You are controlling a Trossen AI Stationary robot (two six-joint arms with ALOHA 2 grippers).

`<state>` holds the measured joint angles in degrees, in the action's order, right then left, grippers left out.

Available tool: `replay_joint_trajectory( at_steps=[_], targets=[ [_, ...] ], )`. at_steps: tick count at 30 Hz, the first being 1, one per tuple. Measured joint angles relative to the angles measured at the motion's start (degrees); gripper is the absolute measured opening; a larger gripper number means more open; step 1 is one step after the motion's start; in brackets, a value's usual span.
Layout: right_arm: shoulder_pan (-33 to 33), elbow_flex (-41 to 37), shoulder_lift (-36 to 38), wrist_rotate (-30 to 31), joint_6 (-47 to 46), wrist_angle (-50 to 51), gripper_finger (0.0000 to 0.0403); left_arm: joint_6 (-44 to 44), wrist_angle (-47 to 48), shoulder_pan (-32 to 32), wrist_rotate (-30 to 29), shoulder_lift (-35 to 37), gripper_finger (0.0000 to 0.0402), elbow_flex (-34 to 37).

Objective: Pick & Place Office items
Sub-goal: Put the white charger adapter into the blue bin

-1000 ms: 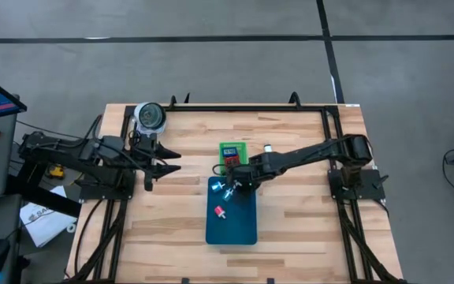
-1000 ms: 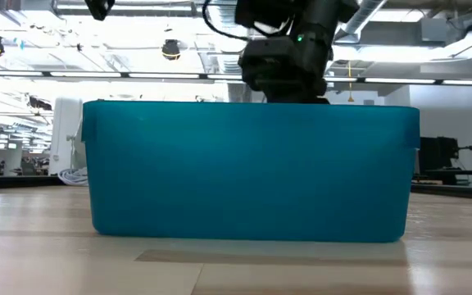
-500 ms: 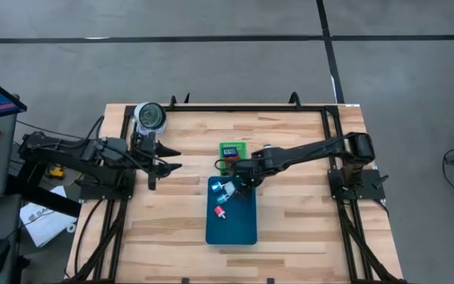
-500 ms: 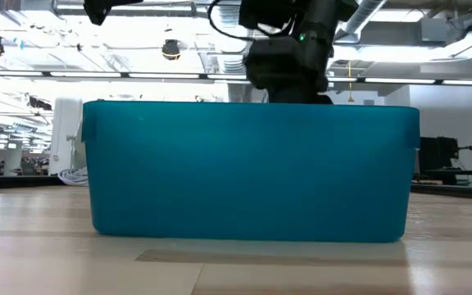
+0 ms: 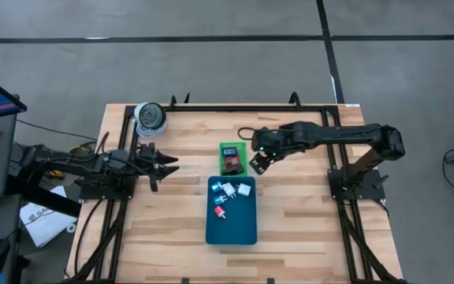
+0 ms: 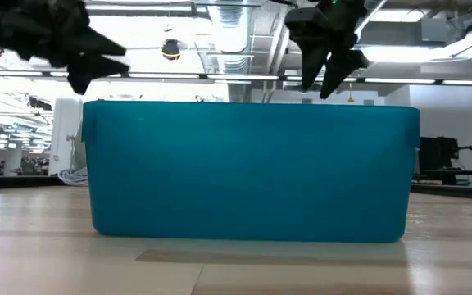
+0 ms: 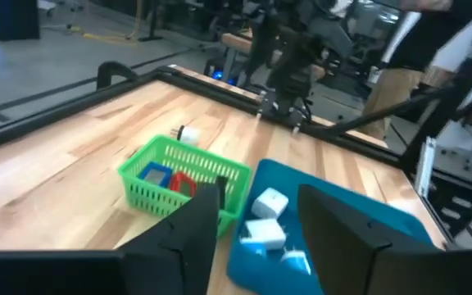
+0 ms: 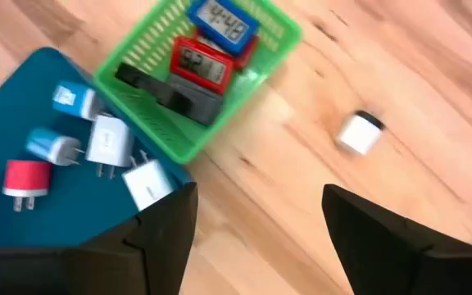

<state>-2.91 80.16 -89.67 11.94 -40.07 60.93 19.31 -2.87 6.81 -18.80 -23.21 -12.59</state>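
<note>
While both grippers hang spread and empty, a teal tray sits on the wooden table.

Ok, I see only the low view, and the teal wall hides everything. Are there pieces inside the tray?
Observer: Yes, the teal tray holds five small pieces, one red piece among white and blue ones.
Operator: Does the right gripper hold anything?
Observer: No, the right gripper is open and empty, above the table beside the green tray.
Operator: And the green tray?
Observer: It holds a blue piece, a second red piece and a black piece.
</note>
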Motion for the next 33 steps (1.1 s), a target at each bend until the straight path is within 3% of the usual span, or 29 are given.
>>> replay_joint_trajectory(
  at_steps=[6, 9, 17, 22, 26, 33],
  targets=[
    [-1.5, 0.0, 1.1, -1.1, 0.4, 5.7, 0.0255, -3.6, 16.8, -2.1, 1.0, 15.0, 0.0124, 2.4],
    [-1.8, 0.0, 0.7, -1.4, 1.3, 6.2, 0.0255, -3.9, 19.8, -2.4, 1.6, 23.0, 0.0109, 4.9],
    [-2.9, -1.6, 0.1, -4.7, 2.4, 4.7, 0.0255, -5.3, 9.8, -2.9, 5.0, 17.1, 0.0097, 8.9],
    [-9.2, -6.6, -0.8, -8.3, 1.3, 2.2, 0.0255, -5.2, 0.4, -3.2, 5.2, 13.5, 0.0097, 11.8],
    [-14.1, -9.6, -1.5, -8.7, 2.6, 0.7, 0.0255, -3.5, -0.7, -3.1, 5.2, 11.7, 0.0097, 12.2],
    [-21.9, -10.8, -6.0, -8.3, 4.3, -3.6, 0.0255, 11.3, -1.3, -2.1, 5.6, 9.6, 0.0097, 12.2]
  ],
)
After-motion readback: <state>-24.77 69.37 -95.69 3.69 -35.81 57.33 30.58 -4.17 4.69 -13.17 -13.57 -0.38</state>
